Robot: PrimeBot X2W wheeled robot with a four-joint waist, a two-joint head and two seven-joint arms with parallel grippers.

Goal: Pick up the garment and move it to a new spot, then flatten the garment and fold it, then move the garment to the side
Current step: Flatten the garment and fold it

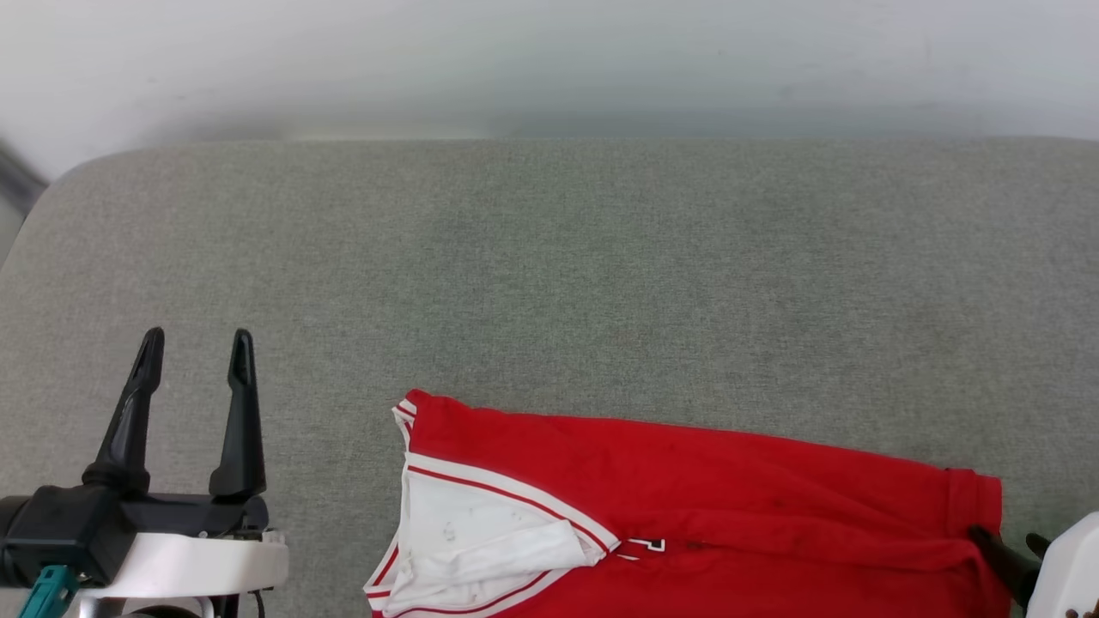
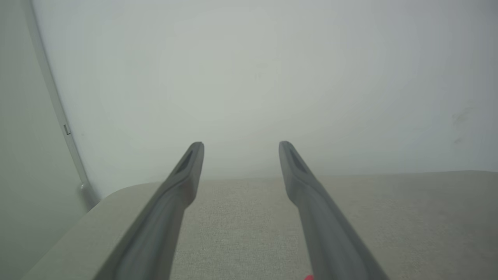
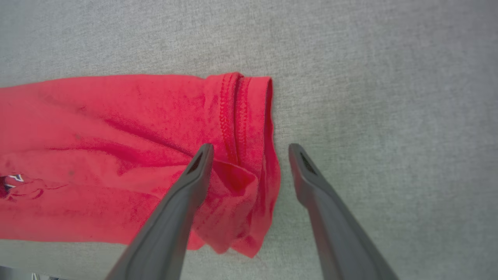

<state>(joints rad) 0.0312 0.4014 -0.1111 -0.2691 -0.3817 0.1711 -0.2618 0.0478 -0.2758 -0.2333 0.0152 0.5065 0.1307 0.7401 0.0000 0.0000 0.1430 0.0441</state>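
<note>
The garment (image 1: 687, 515) is lying along the near edge of the grey table (image 1: 549, 257), doubled lengthwise into a long red band. Its white collar (image 1: 481, 532) is sitting at the left end and its stitched hem (image 3: 237, 112) at the right end. It is looking loosely folded rather than neat, with soft ridges running along the cloth and the hem corner curling up on itself.

The right tool (image 3: 251, 147) is hanging over that hem end with its fingers spread. One finger is lying over the red cloth and the other over bare table just beside the edge, and it is pinching nothing. Whether the tips are touching the cloth cannot be told. In the head view the right tool (image 1: 1006, 539) is showing at the lower right, at the garment's end.

The left tool (image 1: 198, 336) is also standing spread and empty. It is sitting well apart from the collar end and pointing towards the far wall (image 2: 249, 77), with only table beneath it.

By the look of it, the folding step is in hand — the first lengthwise fold is lying in place and the band is waiting to be shortened. The next move is probably calling for the right tool to close on both layers at the hem. The left tool would need to come across to the collar end, either to pin it or to lift it — otherwise the loose band is likely to slide or open up.
</note>
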